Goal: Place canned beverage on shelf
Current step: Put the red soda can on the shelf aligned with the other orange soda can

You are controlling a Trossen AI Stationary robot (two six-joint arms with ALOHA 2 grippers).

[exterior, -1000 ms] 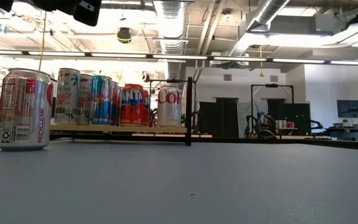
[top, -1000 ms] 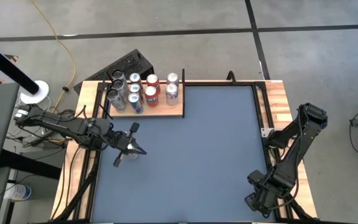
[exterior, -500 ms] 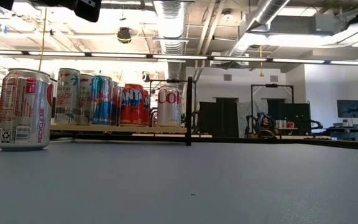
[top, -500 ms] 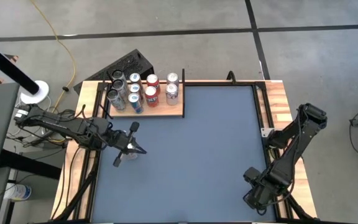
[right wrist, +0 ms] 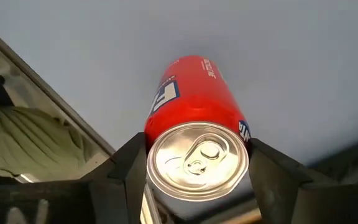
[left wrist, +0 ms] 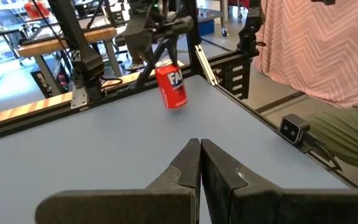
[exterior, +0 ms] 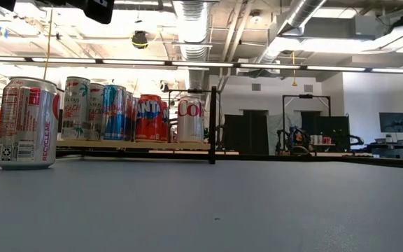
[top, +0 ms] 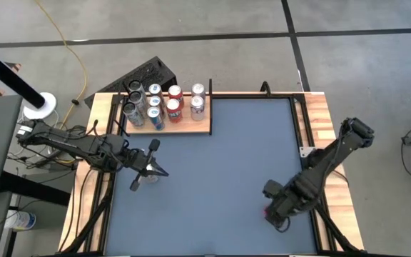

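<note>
A red can (right wrist: 194, 124) hangs in my right gripper (right wrist: 197, 168), which is shut on it over the near right part of the blue table (top: 212, 164). In the left wrist view the red can (left wrist: 171, 86) shows under that gripper. The shelf (top: 191, 128), a wooden board on black posts, stands at the far left corner with several cans upright on it. A silver-and-red can (exterior: 26, 122) stands upright on the table. My left gripper (top: 160, 173) hovers shut above that can without touching it. My right gripper pinches the red can's side wall just below the top rim (right wrist: 157, 134), one finger (right wrist: 126, 171) on each side. The fingers come from above, pointing down. The can hangs below them, slightly tilted, its bottom (left wrist: 178, 106) just over the tabletop.
Wooden strips and black rails (top: 302, 121) edge the table. The right arm's base (top: 348, 135) stands at the right edge. A person in green sits just beyond the table's edge. The blue tabletop between shelf and red can is bare.
My right gripper has gone from the table's near right corner toward the left and far edges, rising a little and rolling about its own axis. The red can now shows beneath it.
</note>
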